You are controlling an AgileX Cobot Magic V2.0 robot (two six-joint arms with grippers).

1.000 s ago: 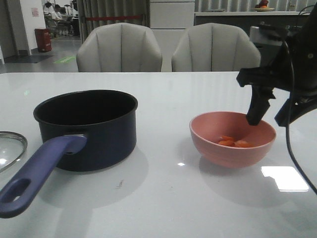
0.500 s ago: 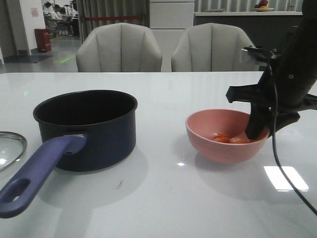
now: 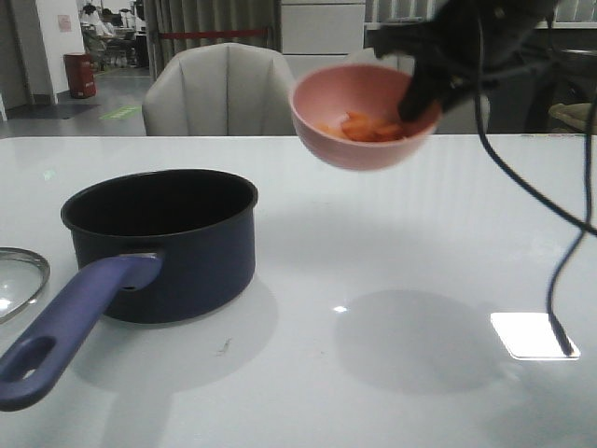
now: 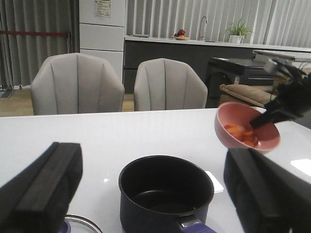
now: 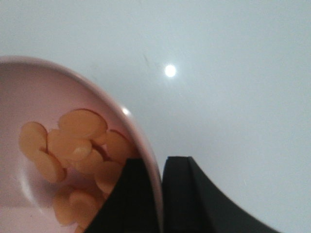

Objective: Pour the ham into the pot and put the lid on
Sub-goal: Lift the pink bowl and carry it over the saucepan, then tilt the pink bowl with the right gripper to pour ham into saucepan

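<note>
Resting in a heap of thin round orange-pink ham slices [image 3: 368, 127] at the bottom of a small round pink bowl [image 3: 359, 117], well above the white glossy table [image 3: 392, 308]. Pinched by the right gripper [image 5: 162, 194] at the bowl's three o'clock rim in the front view, one black finger inside, one outside, narrowed onto the wall. Tilted a little toward the camera, nothing spilled. Lay up and to about two o'clock from the dark navy saucepan [image 3: 163, 243], well apart from its black mouth; judged to need a carry toward nine o'clock, then a tip. Pointed its long purple-blue handle [image 3: 70, 327] toward seven o'clock. Sat the clear glass metal-rimmed lid [image 3: 19, 280] at the pot's nine o'clock, just beside, nearer the left gripper [image 4: 150, 194], whose black pads stood wide apart, holding nothing.
</note>
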